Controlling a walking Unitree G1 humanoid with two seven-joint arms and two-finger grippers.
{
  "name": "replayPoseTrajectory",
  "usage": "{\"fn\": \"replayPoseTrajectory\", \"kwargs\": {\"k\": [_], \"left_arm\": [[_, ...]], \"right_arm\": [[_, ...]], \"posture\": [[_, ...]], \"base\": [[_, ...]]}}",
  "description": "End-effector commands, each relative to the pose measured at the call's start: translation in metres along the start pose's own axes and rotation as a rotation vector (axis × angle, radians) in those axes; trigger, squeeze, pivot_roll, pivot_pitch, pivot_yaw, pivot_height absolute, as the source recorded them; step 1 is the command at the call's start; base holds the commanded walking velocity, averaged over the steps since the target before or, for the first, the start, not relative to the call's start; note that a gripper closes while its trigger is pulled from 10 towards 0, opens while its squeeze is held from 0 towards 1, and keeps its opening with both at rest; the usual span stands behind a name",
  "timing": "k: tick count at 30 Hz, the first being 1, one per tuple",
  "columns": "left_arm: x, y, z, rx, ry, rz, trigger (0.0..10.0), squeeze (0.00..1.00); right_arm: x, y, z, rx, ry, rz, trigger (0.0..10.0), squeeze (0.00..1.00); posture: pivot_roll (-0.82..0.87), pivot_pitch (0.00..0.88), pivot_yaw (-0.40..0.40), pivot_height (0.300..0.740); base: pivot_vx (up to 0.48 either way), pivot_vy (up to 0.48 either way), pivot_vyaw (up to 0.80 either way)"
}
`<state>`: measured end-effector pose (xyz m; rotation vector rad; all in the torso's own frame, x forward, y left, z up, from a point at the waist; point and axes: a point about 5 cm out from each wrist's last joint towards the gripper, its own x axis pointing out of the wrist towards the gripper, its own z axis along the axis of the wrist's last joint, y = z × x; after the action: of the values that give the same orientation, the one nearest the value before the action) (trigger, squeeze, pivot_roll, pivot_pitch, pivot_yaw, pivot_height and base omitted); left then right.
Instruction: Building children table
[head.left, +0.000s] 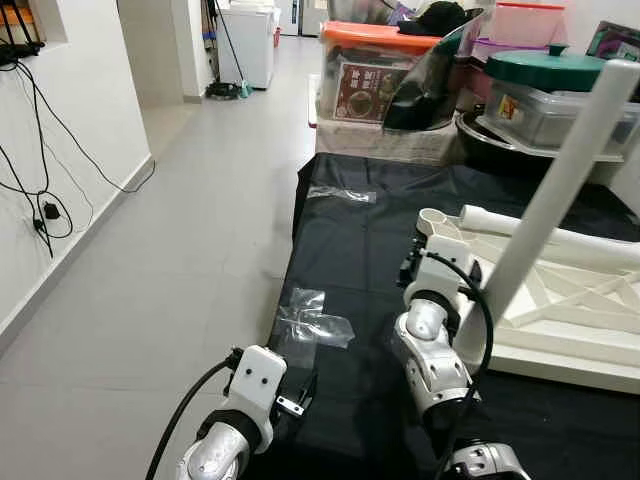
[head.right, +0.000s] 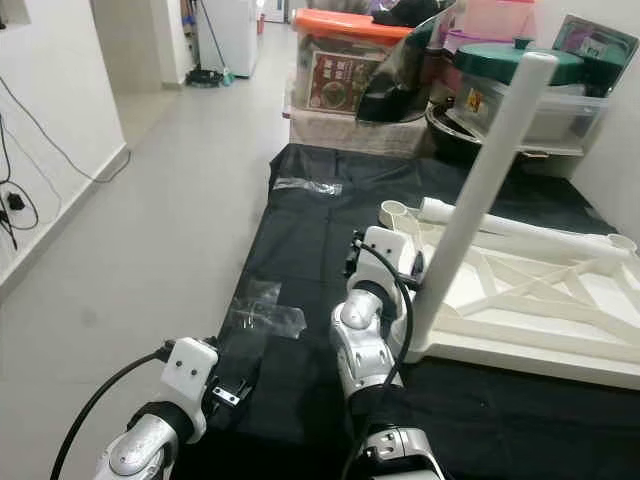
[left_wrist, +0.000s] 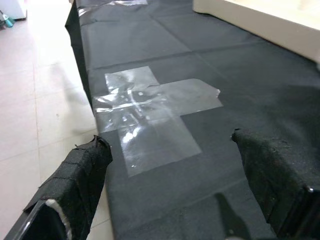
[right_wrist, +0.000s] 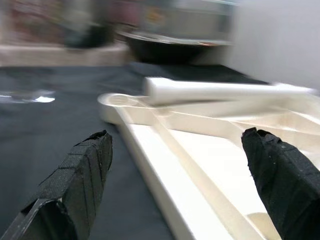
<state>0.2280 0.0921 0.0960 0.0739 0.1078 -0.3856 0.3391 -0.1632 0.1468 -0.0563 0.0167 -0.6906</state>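
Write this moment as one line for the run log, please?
stage: table assembly | tabletop: upside down on black sheet | one leg: upright | right gripper: open, over tabletop | left gripper: open, above tape

The black cloth is matt and finely woven, patched with glossy clear tape. The upturned children's table looks like smooth white plastic. Floor tiles shine softly.

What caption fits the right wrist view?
Open right gripper hovers over the upturned white table top, loose leg lying across it.
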Motion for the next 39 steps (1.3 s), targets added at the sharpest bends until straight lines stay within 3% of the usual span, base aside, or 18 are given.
{"fn": "replayPoseTrajectory", "kwargs": {"k": [1,4,7,9,11,13,14,17,19,21,22,23,28,33,34,39], "left_arm": [[-0.001,-0.001,-0.001,-0.004,0.011,-0.007,10.0,0.0],[-0.002,-0.001,-0.001,-0.003,0.012,-0.01,10.0,0.0],[-0.002,0.0,0.0,-0.003,0.011,-0.011,10.0,0.0],[-0.002,0.0,0.0,-0.002,0.011,-0.01,10.0,0.0],[-0.001,0.0,0.001,-0.003,0.01,-0.009,10.0,0.0],[-0.001,0.0,0.001,-0.003,0.01,-0.009,10.0,0.0],[-0.001,0.0,0.001,-0.004,0.009,-0.01,10.0,0.0],[-0.001,0.0,0.001,-0.004,0.009,-0.01,10.0,0.0],[-0.001,0.0,0.001,-0.005,0.009,-0.011,10.0,0.0],[-0.002,-0.001,0.002,-0.006,0.009,-0.009,10.0,0.0],[-0.002,-0.001,0.002,-0.006,0.009,-0.009,10.0,0.0],[-0.002,-0.002,0.003,-0.006,0.009,-0.009,10.0,0.0],[-0.004,-0.004,0.004,-0.011,0.007,-0.01,10.0,0.0],[-0.006,-0.005,0.005,-0.016,0.006,-0.011,10.0,0.0],[-0.008,-0.007,0.007,-0.019,0.006,-0.014,10.0,0.0],[-0.01,-0.008,0.009,-0.023,0.004,-0.017,10.0,0.0]], "right_arm": [[0.002,-0.023,-0.012,-0.058,0.051,-0.146,10.0,0.0],[-0.004,-0.041,-0.02,-0.121,0.072,-0.225,10.0,0.0],[-0.005,-0.045,-0.02,-0.135,0.069,-0.238,10.0,0.0],[0.006,-0.064,-0.017,-0.196,0.051,-0.317,10.0,0.0],[0.013,-0.073,-0.015,-0.22,0.045,-0.353,10.0,0.0],[0.013,-0.073,-0.015,-0.22,0.045,-0.353,10.0,0.0],[0.024,-0.073,-0.005,-0.192,0.006,-0.329,10.0,0.0],[0.024,-0.073,-0.005,-0.192,0.006,-0.329,10.0,0.0],[0.028,-0.064,-0.001,-0.147,-0.001,-0.271,10.0,0.0],[0.033,-0.036,0.015,-0.042,-0.013,-0.094,10.0,0.0],[0.033,-0.036,0.015,-0.042,-0.013,-0.094,10.0,0.0],[0.035,-0.025,0.022,-0.012,-0.012,-0.021,10.0,0.0],[0.046,0.0,0.035,-0.056,0.015,0.207,10.0,0.0],[0.054,0.008,0.029,-0.139,0.101,0.315,10.0,0.0],[0.068,0.001,0.028,-0.17,0.157,0.305,10.0,0.0],[0.081,-0.011,0.029,-0.215,0.202,0.288,10.0,0.0]], "posture": [[0.1,0.0,-0.096,0.74],[0.1,0.0,-0.095,0.74],[0.1,0.0,-0.094,0.74],[0.1,0.0,-0.093,0.74],[0.09,0.0,-0.091,0.74],[0.09,0.0,-0.091,0.74],[0.09,0.0,-0.09,0.74],[0.09,0.0,-0.09,0.74],[0.09,0.0,-0.09,0.74],[0.1,0.0,-0.098,0.74],[0.1,0.0,-0.098,0.74],[0.1,0.0,-0.097,0.74],[0.1,0.006,-0.101,0.74],[0.1,0.013,-0.102,0.74],[0.1,0.034,-0.104,0.74],[0.1,0.048,-0.107,0.74]], "base": [[0.0,0.0,0.0],[0.0,0.0,0.0],[0.0,0.0,0.0],[0.0,0.0,0.0],[0.0,0.0,0.0],[0.0,0.0,0.0],[0.0,0.0,0.0],[0.0,0.0,0.0],[0.0,0.0,0.0],[0.0,0.0,0.0],[0.0,0.0,0.0],[0.0,0.0,0.0],[0.0,0.0,0.0],[0.0,0.0,0.0],[0.0,0.0,0.0],[0.0,0.0,0.0]]}}
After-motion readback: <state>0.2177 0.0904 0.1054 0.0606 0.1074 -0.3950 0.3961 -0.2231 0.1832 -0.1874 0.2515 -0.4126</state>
